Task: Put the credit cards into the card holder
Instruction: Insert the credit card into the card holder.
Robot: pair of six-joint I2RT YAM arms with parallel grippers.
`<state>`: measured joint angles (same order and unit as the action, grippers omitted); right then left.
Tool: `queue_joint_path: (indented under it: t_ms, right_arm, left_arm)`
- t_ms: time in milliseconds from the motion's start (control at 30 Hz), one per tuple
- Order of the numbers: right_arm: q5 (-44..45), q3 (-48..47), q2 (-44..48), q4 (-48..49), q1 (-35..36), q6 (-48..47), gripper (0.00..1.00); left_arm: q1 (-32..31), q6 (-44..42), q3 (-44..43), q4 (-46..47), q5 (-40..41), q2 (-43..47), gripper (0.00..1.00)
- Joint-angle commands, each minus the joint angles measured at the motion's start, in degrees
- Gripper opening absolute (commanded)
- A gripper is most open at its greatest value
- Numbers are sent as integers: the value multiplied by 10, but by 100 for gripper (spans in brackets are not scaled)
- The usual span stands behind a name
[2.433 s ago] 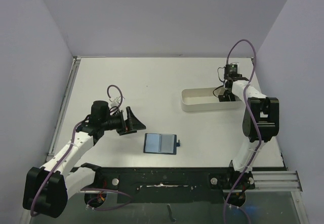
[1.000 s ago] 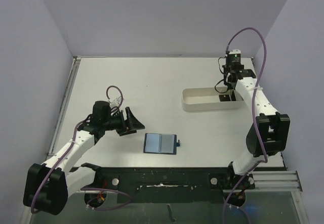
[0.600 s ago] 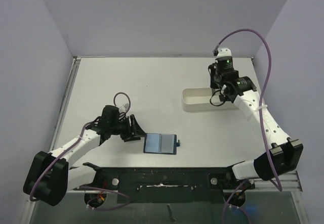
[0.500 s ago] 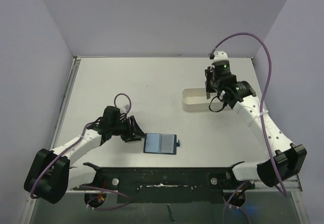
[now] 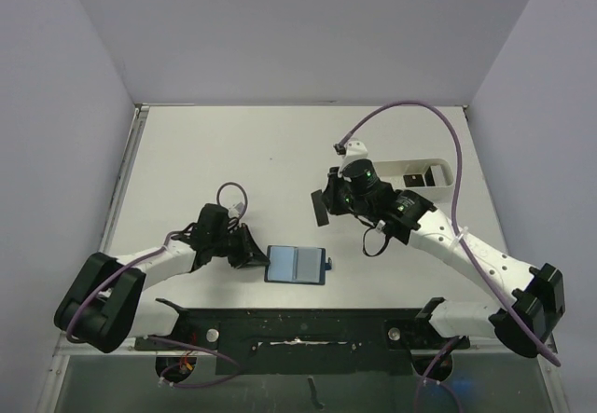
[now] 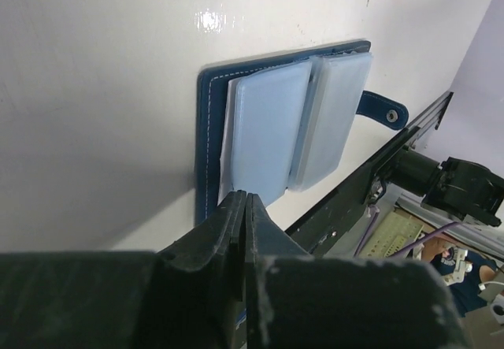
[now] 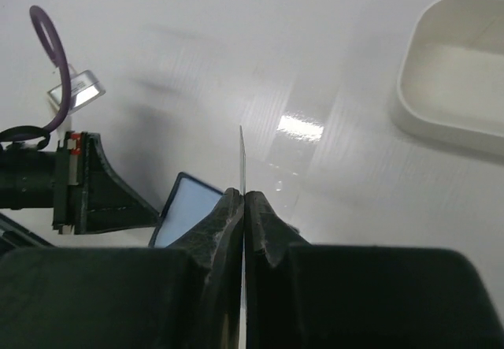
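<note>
Pinching credit card [image 7: 242, 154] by one end, right jaws closed on it, card upright and edge-on between tips. Card judged thin, stiff, light, slick; end grip leaves free end to lead into slot, but sideways knock could twist it.

Ahead of and below right jaws, card holder [image 6: 268, 140] lies open on bench [image 5: 233, 152], pale inside up.

Left jaws closed on edge of holder's sleeve, tips at holder's near edge, likely to pin it.

Behind right jaws, white tray [image 5: 396, 164] holds at least one more dark card [image 5: 416, 179].

White arm links [image 5: 466, 248], black joints [image 5: 536, 306], looping purple cables [image 5: 410, 104]
</note>
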<state>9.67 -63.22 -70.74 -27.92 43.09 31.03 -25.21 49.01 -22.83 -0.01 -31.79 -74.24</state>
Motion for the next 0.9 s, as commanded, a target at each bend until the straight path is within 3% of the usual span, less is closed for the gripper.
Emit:
queue_joint_path:
  t_ms: [0,400,867]
  right_arm:
    - [-38,57,24,131,24,100,0]
    - [-97,181,-38,278,66,208,0]
    - [-124,217,-75,293,62,223,0]
  left_arm:
    - [-8,1,3,60,-5,-18,0]
    - [-50,21,28,64,47,-22,0]
    - [-58,16,31,51,75,-20,0]
